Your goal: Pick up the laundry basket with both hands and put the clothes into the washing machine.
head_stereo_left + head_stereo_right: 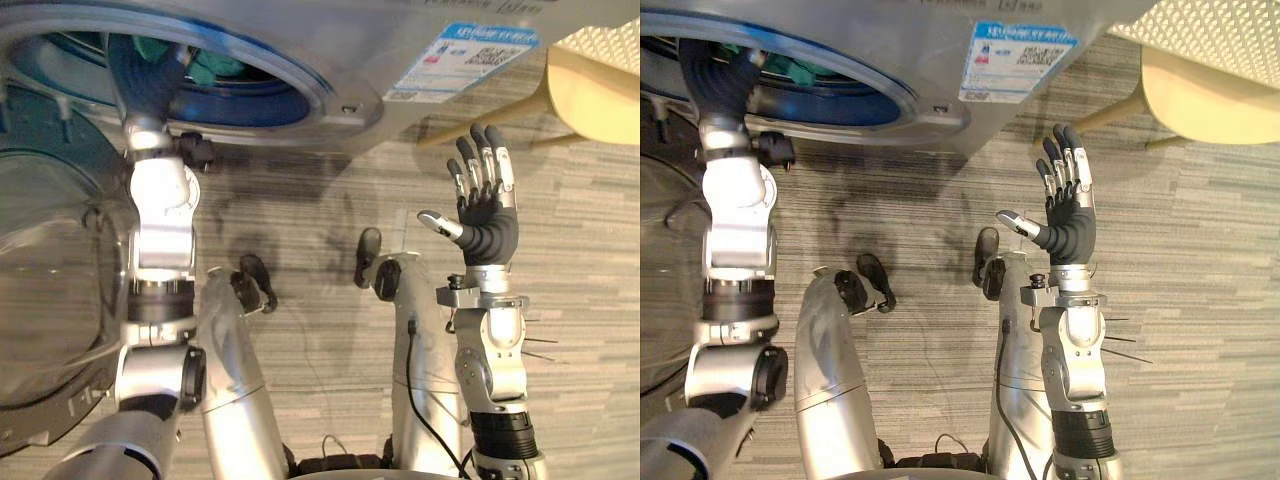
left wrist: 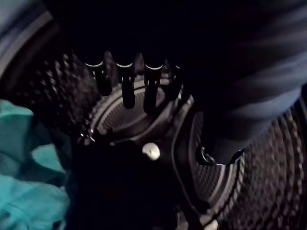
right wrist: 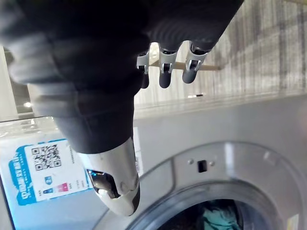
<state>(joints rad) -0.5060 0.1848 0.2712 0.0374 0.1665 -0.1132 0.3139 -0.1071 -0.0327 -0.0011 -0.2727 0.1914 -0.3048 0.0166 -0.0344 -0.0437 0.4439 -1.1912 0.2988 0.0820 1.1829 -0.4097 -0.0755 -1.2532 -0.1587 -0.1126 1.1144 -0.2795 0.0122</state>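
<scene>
Your left robot hand [image 2: 127,86] is inside the washing machine [image 1: 380,60], fingers straight and empty — teal clothes [image 2: 24,191] lie beside it. Withdraw it straight, clear of the rim; your right robot hand [image 1: 487,225] hovers open, empty.

This looks like a home laundry corner, or a room set up as one. A silver front-loading washing machine [image 1: 300,60] stands just ahead of the right hand [image 1: 485,215], its round glass door [image 1: 50,290] open and a blue label [image 1: 465,60] on its front. The left hand [image 2: 127,84] is inside the perforated steel drum [image 2: 216,187], with teal clothes [image 2: 29,191] beside it. Grey striped flooring [image 1: 320,200] lies beneath the right hand, and a pale chair [image 1: 600,100] on wooden legs stands beyond it.
</scene>
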